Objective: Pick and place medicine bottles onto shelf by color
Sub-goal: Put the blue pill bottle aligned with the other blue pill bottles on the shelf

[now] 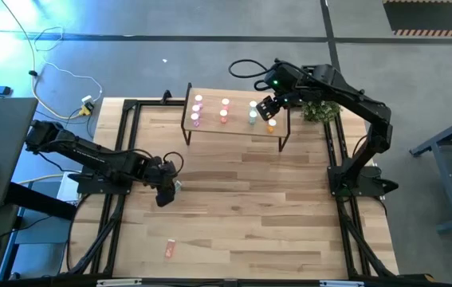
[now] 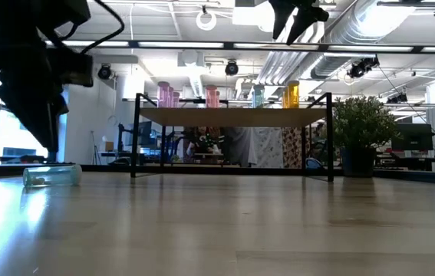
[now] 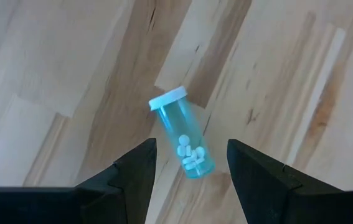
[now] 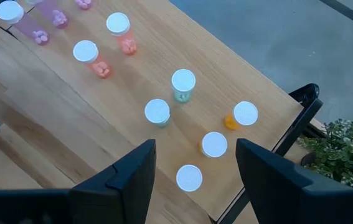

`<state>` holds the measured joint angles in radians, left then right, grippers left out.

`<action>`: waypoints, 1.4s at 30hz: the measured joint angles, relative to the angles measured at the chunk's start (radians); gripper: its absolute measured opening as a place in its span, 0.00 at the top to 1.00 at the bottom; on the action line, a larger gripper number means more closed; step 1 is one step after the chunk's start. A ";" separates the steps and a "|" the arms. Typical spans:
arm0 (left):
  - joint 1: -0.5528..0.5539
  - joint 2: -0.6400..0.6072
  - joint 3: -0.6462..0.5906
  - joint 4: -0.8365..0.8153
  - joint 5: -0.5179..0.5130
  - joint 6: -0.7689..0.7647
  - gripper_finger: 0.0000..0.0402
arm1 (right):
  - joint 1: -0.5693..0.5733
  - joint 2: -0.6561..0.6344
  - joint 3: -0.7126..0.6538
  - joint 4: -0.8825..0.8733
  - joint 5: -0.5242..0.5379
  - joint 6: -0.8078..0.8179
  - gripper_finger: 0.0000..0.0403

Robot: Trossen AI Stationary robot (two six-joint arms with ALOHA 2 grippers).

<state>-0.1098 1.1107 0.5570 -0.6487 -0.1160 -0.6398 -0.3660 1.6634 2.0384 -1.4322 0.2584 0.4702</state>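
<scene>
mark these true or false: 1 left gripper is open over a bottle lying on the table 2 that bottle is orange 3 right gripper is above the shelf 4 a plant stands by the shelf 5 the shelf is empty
1. True: the left gripper is open, fingers either side of the lying bottle.
2. False: it is pale blue-green with a white cap.
3. True: the right gripper hangs open above the shelf.
4. True: a plant stands beside the shelf's right end.
5. False: upright bottles already stand on it.
</scene>
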 joint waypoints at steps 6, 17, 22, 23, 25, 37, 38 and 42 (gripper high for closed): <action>-0.003 0.002 -0.053 0.023 -0.003 -0.078 0.53 | 0.000 0.000 0.000 0.000 0.000 0.000 0.47; -0.003 0.002 -0.144 0.181 0.021 -0.156 0.53 | 0.000 0.000 0.000 0.000 0.000 0.000 0.47; -0.003 0.002 -0.172 0.184 -0.005 -0.194 0.53 | 0.000 0.000 0.000 0.000 0.000 0.000 0.47; -0.003 0.002 -0.173 0.184 -0.013 -0.197 0.53 | 0.000 0.000 0.000 0.000 0.000 0.000 0.47; -0.003 0.002 -0.173 0.186 -0.027 -0.197 0.53 | 0.000 0.000 0.000 0.000 0.000 0.000 0.47; -0.002 0.034 -0.173 0.185 -0.082 -0.128 0.53 | 0.000 0.000 0.000 0.000 0.000 0.000 0.47; -0.002 0.044 -0.173 0.186 -0.082 -0.128 0.53 | 0.000 0.000 0.000 0.000 0.000 0.000 0.47; -0.003 0.085 -0.170 0.199 -0.092 -0.126 0.53 | 0.000 0.000 0.000 0.000 0.000 0.000 0.47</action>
<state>-0.1123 1.1958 0.3870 -0.4496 -0.2077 -0.7662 -0.3656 1.6634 2.0382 -1.4322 0.2584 0.4706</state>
